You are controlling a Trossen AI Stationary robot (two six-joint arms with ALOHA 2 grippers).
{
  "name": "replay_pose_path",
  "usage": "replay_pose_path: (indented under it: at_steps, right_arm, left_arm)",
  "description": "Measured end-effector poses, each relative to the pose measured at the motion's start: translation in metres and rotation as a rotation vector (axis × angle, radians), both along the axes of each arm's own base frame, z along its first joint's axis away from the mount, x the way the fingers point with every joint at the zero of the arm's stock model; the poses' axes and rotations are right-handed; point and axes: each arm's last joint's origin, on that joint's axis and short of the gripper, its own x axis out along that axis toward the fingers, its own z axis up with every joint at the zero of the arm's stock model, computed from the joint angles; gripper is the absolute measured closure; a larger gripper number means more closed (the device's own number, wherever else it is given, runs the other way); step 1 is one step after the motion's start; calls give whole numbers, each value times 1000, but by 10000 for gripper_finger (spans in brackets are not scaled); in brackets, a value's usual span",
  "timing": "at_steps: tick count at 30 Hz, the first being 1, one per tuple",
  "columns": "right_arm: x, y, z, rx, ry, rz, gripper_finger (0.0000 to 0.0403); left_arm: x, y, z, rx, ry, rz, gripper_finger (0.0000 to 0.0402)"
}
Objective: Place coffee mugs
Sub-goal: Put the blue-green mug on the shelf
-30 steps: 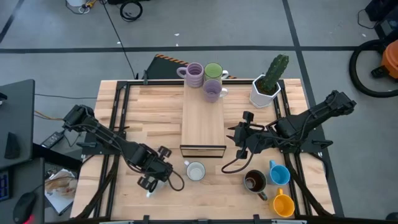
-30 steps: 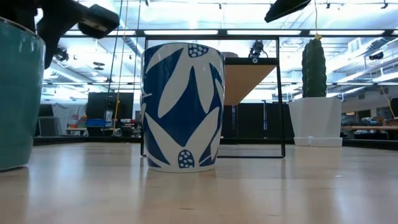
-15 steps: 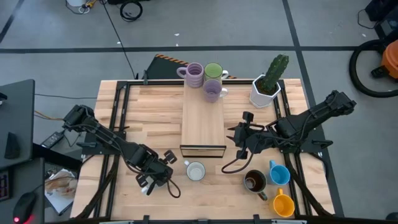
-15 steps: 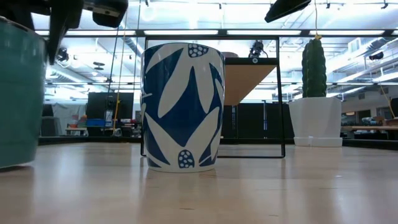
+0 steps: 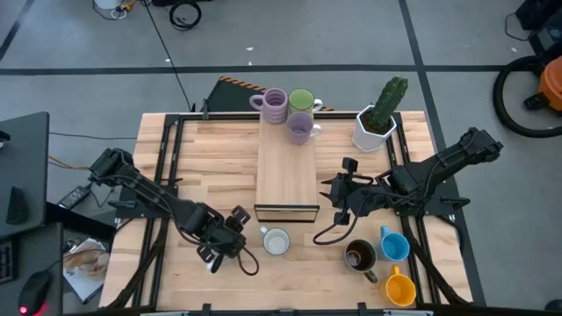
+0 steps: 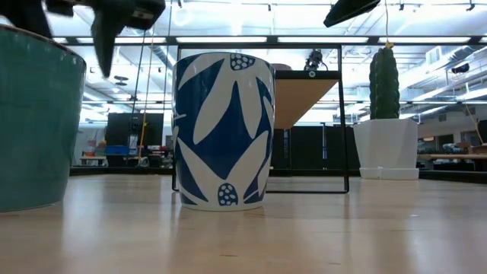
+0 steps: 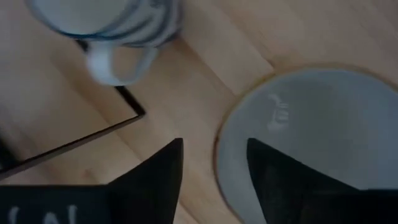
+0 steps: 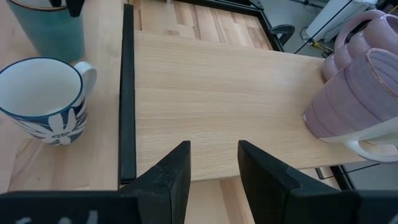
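A teal mug [image 6: 34,122] stands upright on its base on the table near the front edge, left of centre. My left gripper [image 7: 214,146] is above it, open, with one finger on each side of its wall. The gripper [image 5: 224,246] hides this mug in the high view. A white mug with blue leaves [image 5: 276,240] stands just to its right. Two lilac mugs [image 5: 275,105] [image 5: 301,129] and a green one [image 5: 301,99] sit at the far end of a wooden shelf [image 5: 285,171]. My right gripper [image 8: 214,149] is open over that shelf's near right part with nothing between its fingers. My left gripper comes at the teal mug from above, pointing down. One finger [image 7: 280,180] is inside the mug and the other [image 7: 155,180] outside, with the rim [image 7: 219,168] between them. Whether either finger touches the wall I cannot tell. The mug stands on the table.
A brown mug [image 5: 360,256], a blue mug [image 5: 394,244] and an orange mug [image 5: 399,290] stand at the near right. A white pot with a cactus [image 5: 376,123] is at the far right. The shelf's black frame [image 6: 342,122] rises behind the white and blue mug.
My left gripper has swung a little toward the table's right and far side, toward the white and blue mug. The teal mug has shifted with it toward the right across the table.
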Motion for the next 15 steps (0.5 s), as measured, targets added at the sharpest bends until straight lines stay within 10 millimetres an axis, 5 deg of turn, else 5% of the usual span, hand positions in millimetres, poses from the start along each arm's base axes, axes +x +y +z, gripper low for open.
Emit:
replay_pose_path:
  at_steps: [7,15]
  right_arm:
    - [0,0,0,2,1,2,264]
    - [0,0,0,-11,14,17,264]
  left_arm:
    - [3,-2,44,-83,-34,212,222]
    - [11,-9,61,-565,-16,956,230]
